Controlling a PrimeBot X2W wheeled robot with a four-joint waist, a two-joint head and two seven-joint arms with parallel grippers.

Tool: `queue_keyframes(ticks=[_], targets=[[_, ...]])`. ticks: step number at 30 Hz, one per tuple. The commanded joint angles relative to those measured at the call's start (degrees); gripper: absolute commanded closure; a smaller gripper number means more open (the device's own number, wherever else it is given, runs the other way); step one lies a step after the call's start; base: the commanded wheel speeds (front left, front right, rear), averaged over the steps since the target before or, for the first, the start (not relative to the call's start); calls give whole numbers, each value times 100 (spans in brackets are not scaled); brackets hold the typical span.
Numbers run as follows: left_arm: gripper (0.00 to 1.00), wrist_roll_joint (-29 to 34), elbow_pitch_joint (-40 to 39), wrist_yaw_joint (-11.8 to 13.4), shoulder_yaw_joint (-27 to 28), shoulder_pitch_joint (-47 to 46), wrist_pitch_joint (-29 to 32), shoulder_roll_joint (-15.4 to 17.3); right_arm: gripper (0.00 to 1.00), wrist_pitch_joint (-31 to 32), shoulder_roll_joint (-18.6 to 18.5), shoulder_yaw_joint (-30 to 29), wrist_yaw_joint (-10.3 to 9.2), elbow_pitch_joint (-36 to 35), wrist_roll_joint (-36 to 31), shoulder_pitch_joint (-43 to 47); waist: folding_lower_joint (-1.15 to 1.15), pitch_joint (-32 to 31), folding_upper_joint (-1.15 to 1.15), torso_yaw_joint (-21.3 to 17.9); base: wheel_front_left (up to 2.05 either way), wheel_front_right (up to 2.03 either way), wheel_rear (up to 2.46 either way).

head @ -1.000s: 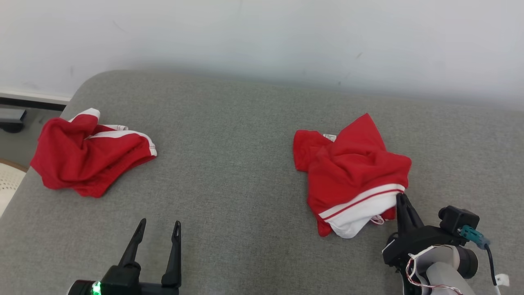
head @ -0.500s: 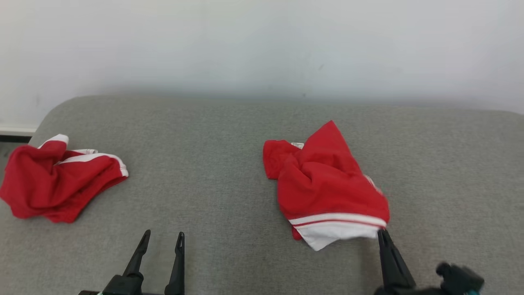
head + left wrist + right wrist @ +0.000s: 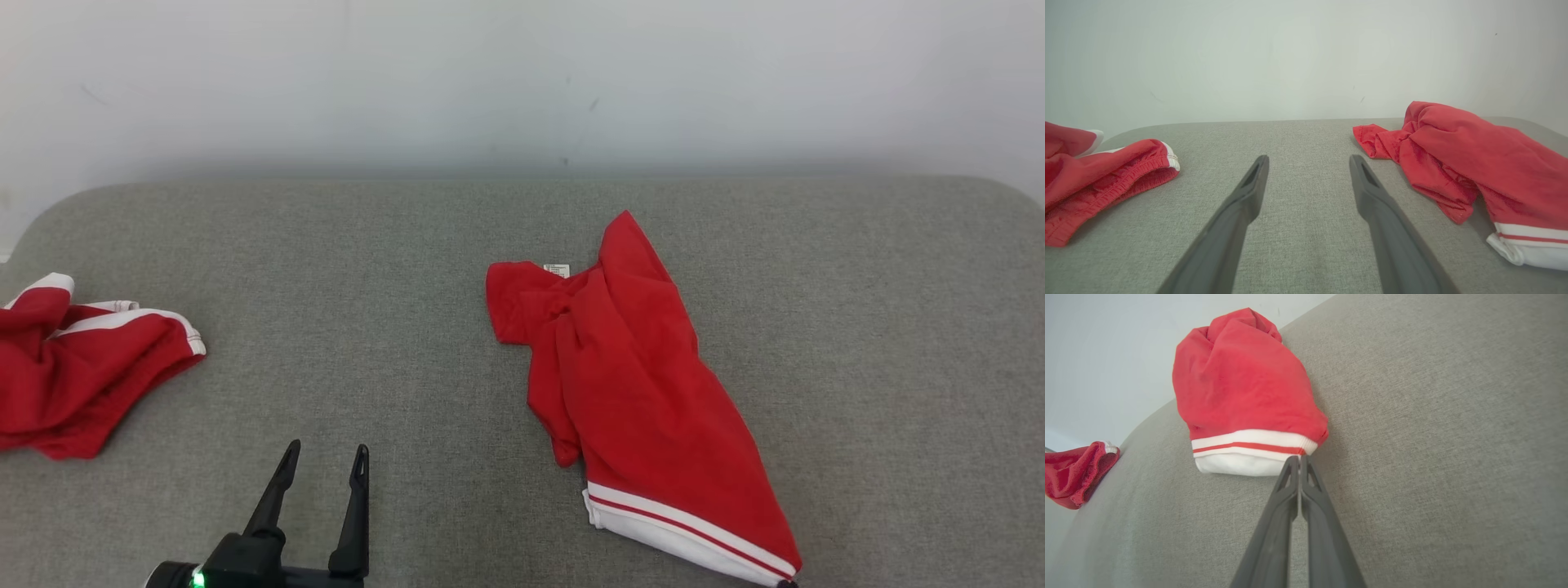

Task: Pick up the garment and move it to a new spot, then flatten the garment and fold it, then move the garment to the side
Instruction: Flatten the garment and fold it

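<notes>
- Red on grey: shows the garment (image 3: pixel 637 392) drawn out in a long diagonal from centre frame to the lower right corner of the head view, upper end resting on the padded worktop (image 3: pixel 367 261).
- Catches the right gripper (image 3: pixel 1299 458) at centre of the right wrist view, jaws pressed together on the corner of the white hem (image 3: pixel 1237 463).
- Finds the left gripper (image 3: pixel 325 447) at lower left of the head view, jaws wide apart, holding nothing, well apart from the garment.
- Shows a second red garment (image 3: pixel 82 367) bunched at the left edge, touched by neither arm.
- Suggests an early stage: grasp made, pull apparently ending, cloth lying on the worktop and about to be let go.
- Leaves flattening, folding and the move aside to be done; looks rumpled and twisted near the upper end, with no fold made.
</notes>
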Motion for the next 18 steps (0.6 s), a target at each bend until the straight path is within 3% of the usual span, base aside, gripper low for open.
queue_keyframes(ticks=[1,2,3,13,18], targets=[[0,-7,-1,20,22,-56,-14,-4,100,-86,31,-107,-13,47,-64,-110,0,54,0,-41,0,0,0],[0,-1,5,18,29,-76,-14,-4,95,-143,36,-179,-13,61,-146,-165,0,55,0,-48,0,0,0],[0,-1,11,17,36,-86,-14,-4,0,-199,52,-253,-13,58,-220,-229,0,56,0,-57,0,0,0],[0,-32,-5,33,83,-36,-14,-5,0,-458,147,-783,-13,-328,-655,-668,0,11,0,-120,0,0,0],[0,-37,-25,54,80,-65,-14,-4,0,-461,153,-768,-13,-585,-1291,-966,0,47,0,-172,0,0,0]])
